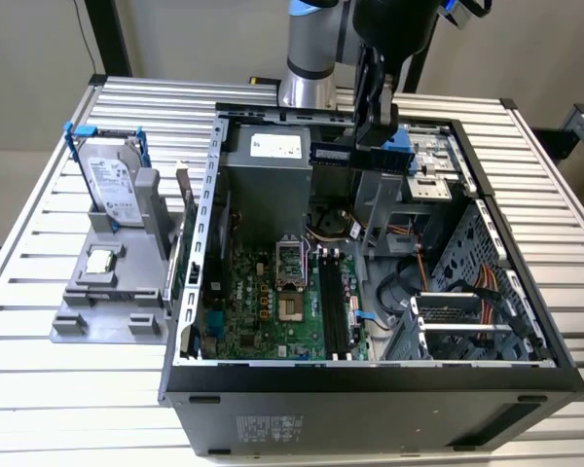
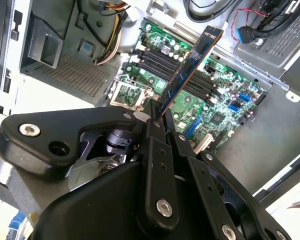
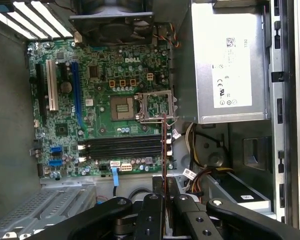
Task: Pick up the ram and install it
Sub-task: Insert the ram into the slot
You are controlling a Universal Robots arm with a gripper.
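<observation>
Reading the exterior view from its left, one grey plastic holder tray (image 1: 78,326) stands on the slatted aluminium table (image 1: 39,409), just beside the case. It carries one silver box-shaped hard drive with blue rails (image 1: 112,185), upright, and one small square silver processor chip (image 1: 99,261), lying flat. Neither belongs to this job.

Next is one open black tower case (image 1: 370,384) with one green motherboard (image 1: 253,306) on its floor. I count four long black memory slots (image 1: 333,306), side by side. In the first wrist view all four look vacant.

Further right, the one black two-finger gripper (image 1: 373,136) hangs above the case. In the second wrist view its fingers are clamped on one end of the thin, flat, dark bluish ram (image 2: 192,60). There is one stick only, held in the air over the motherboard and apart from the slots.

Step in hand, as I judge it: pick-up is complete, the stick is being carried to the slots, and the install is not yet done. Seating calls for the stick's long edge to be parallel to one slot and centred over it, followed by a straight press.
</observation>
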